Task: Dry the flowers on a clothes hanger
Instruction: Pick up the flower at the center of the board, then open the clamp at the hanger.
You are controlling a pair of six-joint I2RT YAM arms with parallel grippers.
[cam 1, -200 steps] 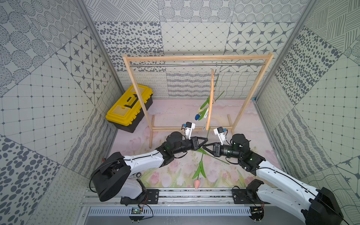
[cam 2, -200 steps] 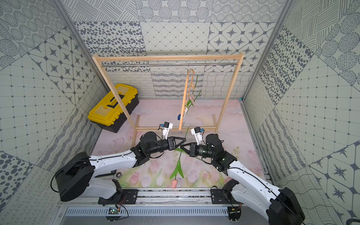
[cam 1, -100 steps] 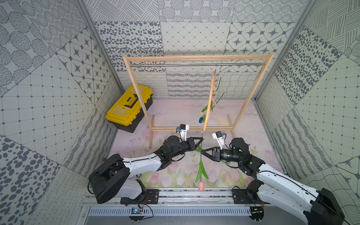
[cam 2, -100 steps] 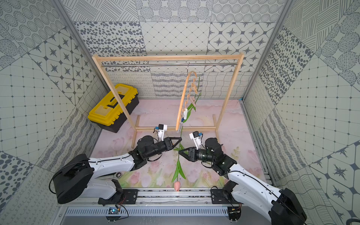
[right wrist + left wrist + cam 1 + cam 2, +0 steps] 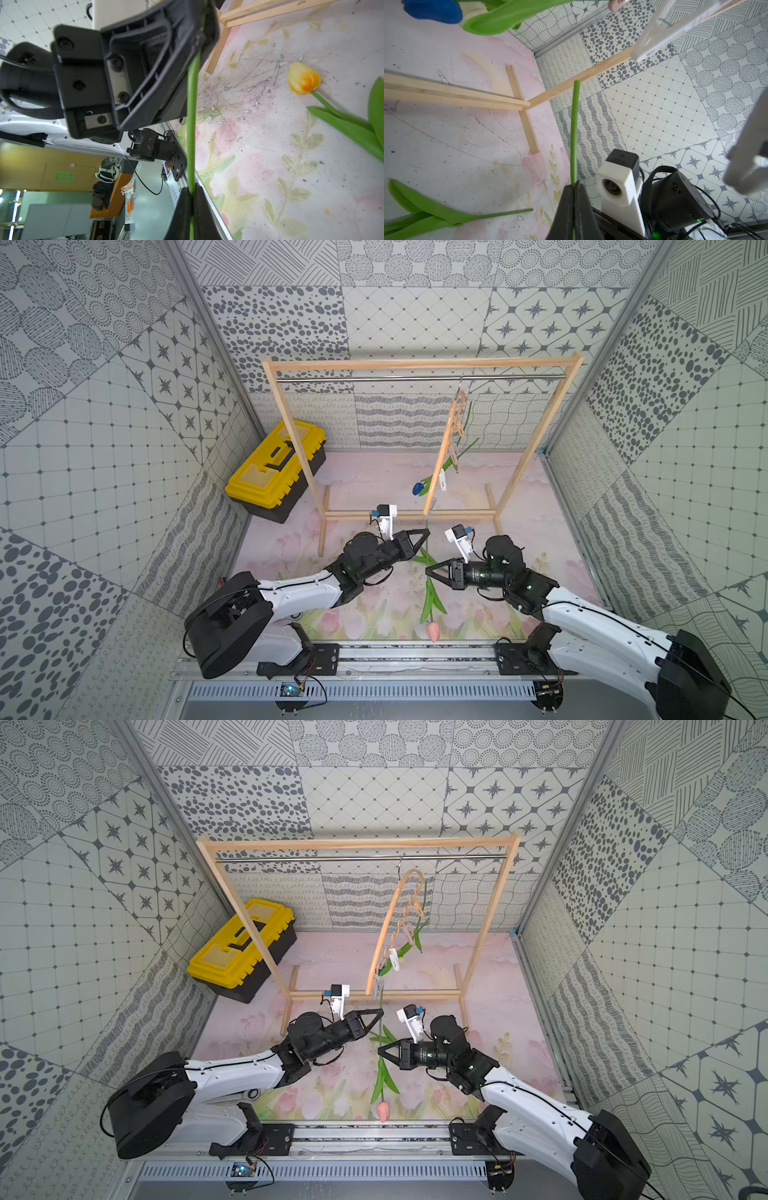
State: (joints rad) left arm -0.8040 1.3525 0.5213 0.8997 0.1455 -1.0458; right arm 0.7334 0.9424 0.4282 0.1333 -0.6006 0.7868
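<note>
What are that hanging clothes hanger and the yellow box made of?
The clothes hanger looks like light, matte wood, judging by its pale tan colour; its hook seems thin metal wire. The yellow toolbox appears moulded plastic: smooth glossy lid, black base.

Bright, diffuse light; faint shadows on the floor mat (image 5: 374, 477) toward six o'clock. Top views sharp. Left wrist view blurs the near blue tulip head (image 5: 431, 9) and clothespin (image 5: 747, 158).
</note>
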